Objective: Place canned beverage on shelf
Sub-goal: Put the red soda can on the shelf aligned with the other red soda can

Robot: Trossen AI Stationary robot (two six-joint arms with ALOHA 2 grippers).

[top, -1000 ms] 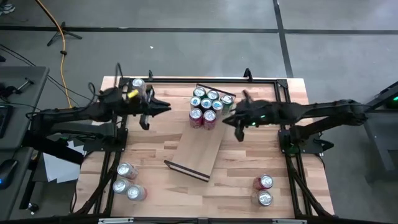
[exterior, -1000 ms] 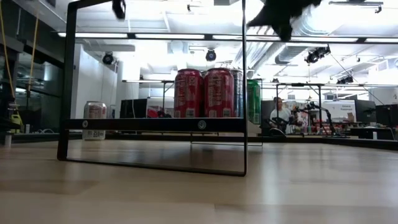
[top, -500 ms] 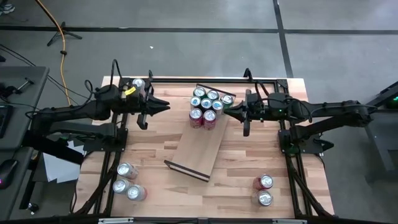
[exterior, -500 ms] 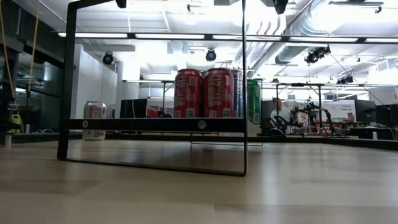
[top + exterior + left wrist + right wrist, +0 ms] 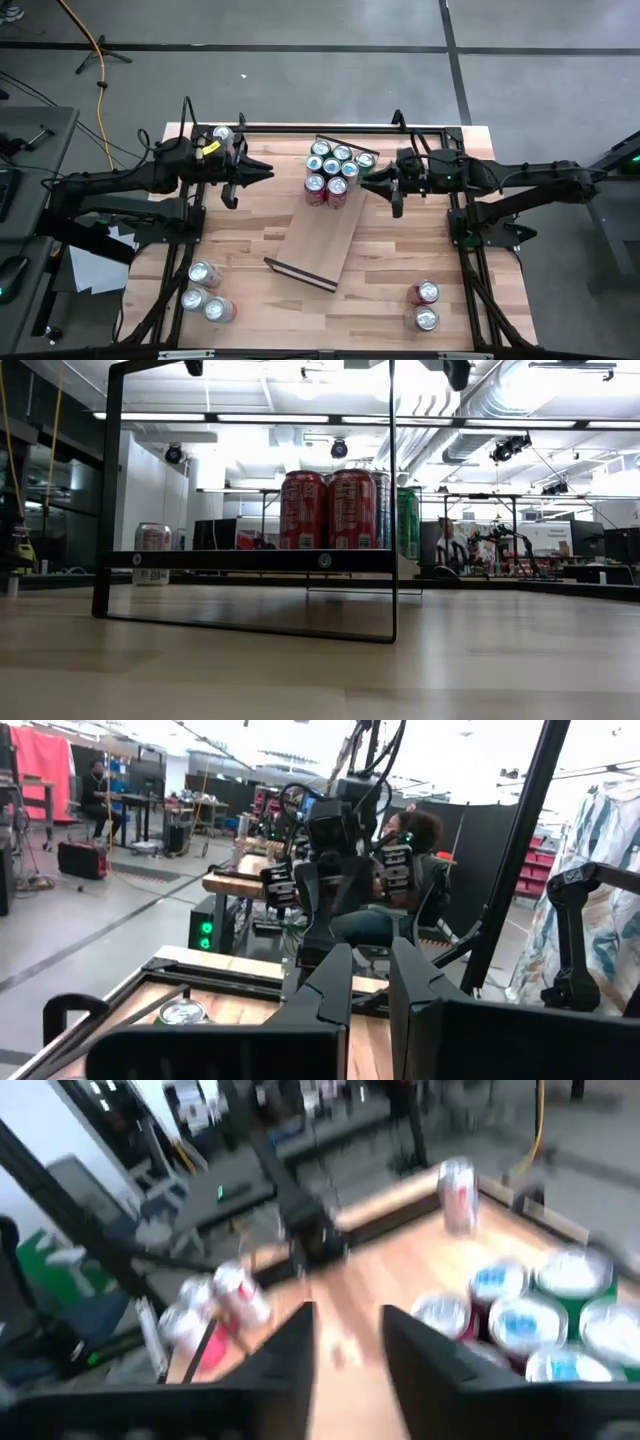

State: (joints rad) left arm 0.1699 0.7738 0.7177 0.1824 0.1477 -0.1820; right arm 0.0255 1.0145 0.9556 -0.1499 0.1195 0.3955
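The shelf (image 5: 322, 238) is a light-wood board with dark end rails, lying slantwise mid-table. Its near rail (image 5: 250, 560) fills the low view. Several cans (image 5: 332, 168) stand upright in a cluster on its far end. They are red and silver, with green ones (image 5: 365, 160) at the back and right. My right gripper (image 5: 364, 180) hovers just right of the cluster, open and empty, above the cans (image 5: 520, 1315). My left gripper (image 5: 268, 171) hovers left of the cluster with its fingers (image 5: 335, 985) shut, also empty.
Three cans (image 5: 205, 290) stand at the near left, two (image 5: 426, 305) at the near right and one (image 5: 222, 133) at the far left corner. Bare tabletop lies between the shelf and these groups. A dark frame (image 5: 330, 127) runs along the table's edges. A person (image 5: 405, 870) sits beyond the table.
My right gripper has risen, leaving almost all of the low view's top. It has stayed just right of the can cluster. The cans and the shelf have stayed where they were.
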